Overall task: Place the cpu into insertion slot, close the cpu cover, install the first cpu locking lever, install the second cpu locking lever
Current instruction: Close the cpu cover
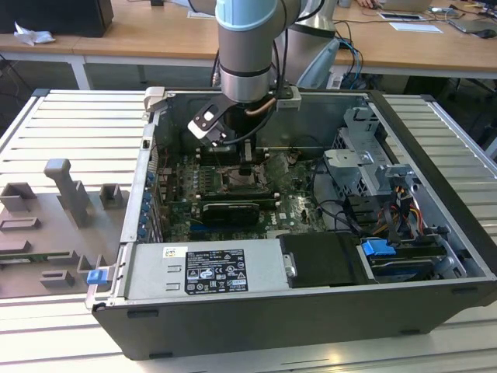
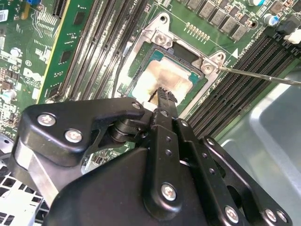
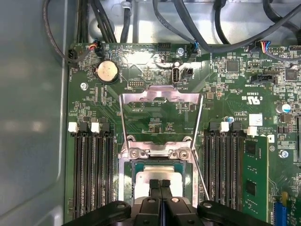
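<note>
One arm [image 1: 247, 47] works alone inside an open computer case [image 1: 233, 330]. At the exterior view's left, a grey fixture tray [image 1: 54, 225] lies on the slatted table [image 1: 78, 124], beside the case. Toward the middle, the arm drops straight down through the case's open side, putting the gripper [image 1: 244, 175] low over the green circuit board [image 1: 295, 206]. At the exterior view's right stand the metal drive cages [image 1: 365, 155], well apart from the tool.

In the first wrist view the two fingers [image 3: 154, 188] are pressed flat together, with no gap and nothing seen between them: a clenched pinch that looks empty. Their tips stand directly over the cpu [image 3: 153, 172], at the edge of its pale face nearest the gripper's body. Whether they touch it or hover just above cannot be told.

The cpu lies flat inside the insertion slot [image 3: 124, 181], square to the silver rim, with memory slots [image 3: 91, 174] flanking it. The seating step appears done.

The cpu cover [image 3: 161, 95] is raised open on the far side of the slot from the gripper. Its hinge line runs across the slot, so the cover lies straight ahead of the fingertips, beyond the chip. In the second wrist view one thin locking lever [image 2: 263, 78] juts out beside the slot, apparently unlatched.
</note>
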Motion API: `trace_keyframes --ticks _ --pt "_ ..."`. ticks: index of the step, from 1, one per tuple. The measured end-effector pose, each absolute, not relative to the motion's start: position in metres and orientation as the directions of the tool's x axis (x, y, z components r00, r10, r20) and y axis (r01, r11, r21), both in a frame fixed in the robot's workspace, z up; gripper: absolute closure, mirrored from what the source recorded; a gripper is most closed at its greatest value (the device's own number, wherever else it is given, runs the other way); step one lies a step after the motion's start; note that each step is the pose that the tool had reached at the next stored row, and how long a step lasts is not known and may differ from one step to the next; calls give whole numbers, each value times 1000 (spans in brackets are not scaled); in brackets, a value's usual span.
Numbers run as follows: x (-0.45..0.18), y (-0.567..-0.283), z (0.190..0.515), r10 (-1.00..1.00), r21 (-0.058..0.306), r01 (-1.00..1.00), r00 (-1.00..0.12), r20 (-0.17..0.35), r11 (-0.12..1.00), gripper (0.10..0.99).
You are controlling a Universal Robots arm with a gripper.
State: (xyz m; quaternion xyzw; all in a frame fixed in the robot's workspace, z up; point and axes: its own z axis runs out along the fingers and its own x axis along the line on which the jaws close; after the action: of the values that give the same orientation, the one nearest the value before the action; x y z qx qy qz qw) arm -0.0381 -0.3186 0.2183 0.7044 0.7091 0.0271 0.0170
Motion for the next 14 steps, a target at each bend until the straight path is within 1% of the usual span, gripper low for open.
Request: trace_keyframes --ticks 2,6,10,14 --pt "-38 -319 225 1000 62 998 -7 14 6 980" --pt "-37 -319 229 1000 61 998 -7 14 6 980" --pt "-37 -319 250 1000 61 998 -7 14 6 980" --pt "-37 -319 261 1000 61 998 -7 14 6 980"
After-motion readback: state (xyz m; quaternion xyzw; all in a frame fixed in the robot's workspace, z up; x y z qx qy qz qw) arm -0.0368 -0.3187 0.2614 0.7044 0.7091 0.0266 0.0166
